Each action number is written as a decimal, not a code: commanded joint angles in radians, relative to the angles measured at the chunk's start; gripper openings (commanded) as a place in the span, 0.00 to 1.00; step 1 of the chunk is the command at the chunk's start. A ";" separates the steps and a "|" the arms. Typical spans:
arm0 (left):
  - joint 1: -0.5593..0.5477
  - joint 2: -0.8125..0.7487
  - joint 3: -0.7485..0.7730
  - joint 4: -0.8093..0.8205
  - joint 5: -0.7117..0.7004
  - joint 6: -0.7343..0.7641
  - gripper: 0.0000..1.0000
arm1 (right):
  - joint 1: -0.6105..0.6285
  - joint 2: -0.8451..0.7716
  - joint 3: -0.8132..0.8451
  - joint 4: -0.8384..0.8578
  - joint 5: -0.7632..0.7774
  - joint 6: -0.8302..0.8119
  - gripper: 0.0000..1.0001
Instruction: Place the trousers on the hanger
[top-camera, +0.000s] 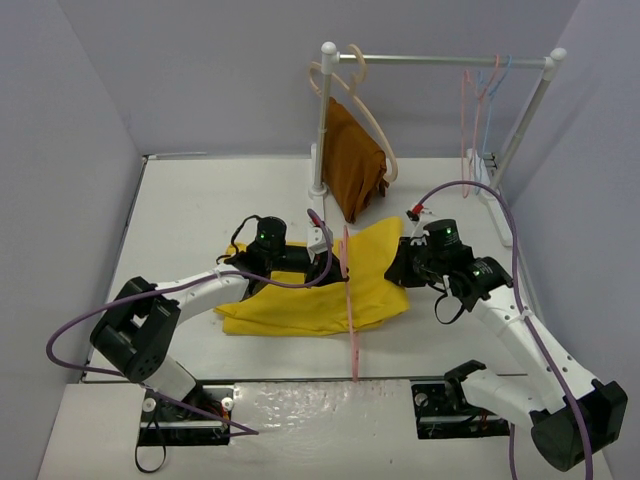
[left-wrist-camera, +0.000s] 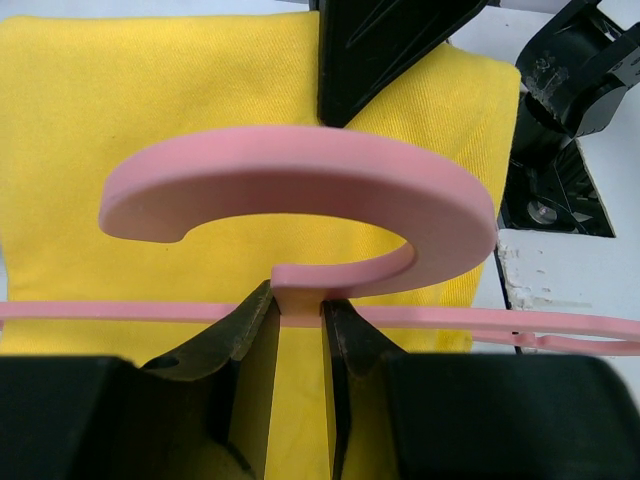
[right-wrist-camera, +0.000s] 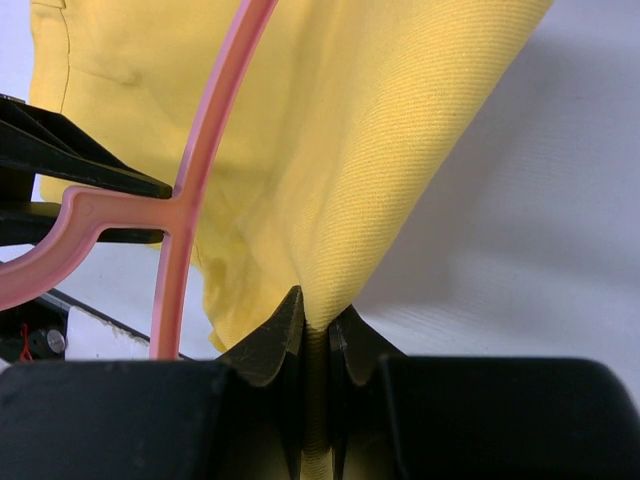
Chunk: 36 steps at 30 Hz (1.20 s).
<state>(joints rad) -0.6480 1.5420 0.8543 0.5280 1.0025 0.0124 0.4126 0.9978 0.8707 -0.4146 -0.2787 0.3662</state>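
From the top external view, the yellow trousers (top-camera: 300, 305) lie folded at the middle of the bench (top-camera: 200, 200), with their right-hand part raised off the surface. The pink hanger (top-camera: 350, 310) crosses them, running from the bench's middle toward its near edge. The left end effector (top-camera: 322, 240) holds the hanger at its neck, near the middle of its length, and the right end effector (top-camera: 400, 268) sits at the raised right border of the cloth. At the far edge stands a rail (top-camera: 440, 60) with a rust-brown cloth (top-camera: 352, 170) hanging from it.

In the left wrist view, the left end effector (left-wrist-camera: 300, 310) is closed to a narrow gap, pinching the hanger (left-wrist-camera: 300, 160) at the neck just under its hook. The trousers (left-wrist-camera: 150, 100) fill the background behind it.

In the right wrist view, the right end effector (right-wrist-camera: 315, 320) is clamped almost fully together on a fold of the trousers (right-wrist-camera: 380, 130), which rise from its fingers. The hanger (right-wrist-camera: 215, 90) passes just beside the cloth on the left; whether they touch I cannot tell.

The step in hand looks like feeding the cloth onto the hanger's bar. Next, the right arm likely needs to carry its pinched fold across the bar so the cloth drapes over it. The left arm should hold the hanger steady meanwhile, and neither grip should let go early.
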 joint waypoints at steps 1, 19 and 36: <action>0.011 -0.014 0.023 0.093 0.039 0.018 0.00 | -0.015 -0.036 0.068 0.023 0.033 -0.024 0.00; 0.028 -0.012 0.019 0.088 0.039 0.025 0.00 | -0.036 -0.079 0.143 -0.092 0.111 -0.050 0.00; 0.034 0.006 0.041 0.063 0.092 0.045 0.00 | -0.066 -0.077 0.154 -0.145 0.134 -0.107 0.00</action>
<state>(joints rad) -0.6266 1.5596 0.8524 0.5274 1.0276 0.0229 0.3634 0.9348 0.9691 -0.6082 -0.1713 0.2931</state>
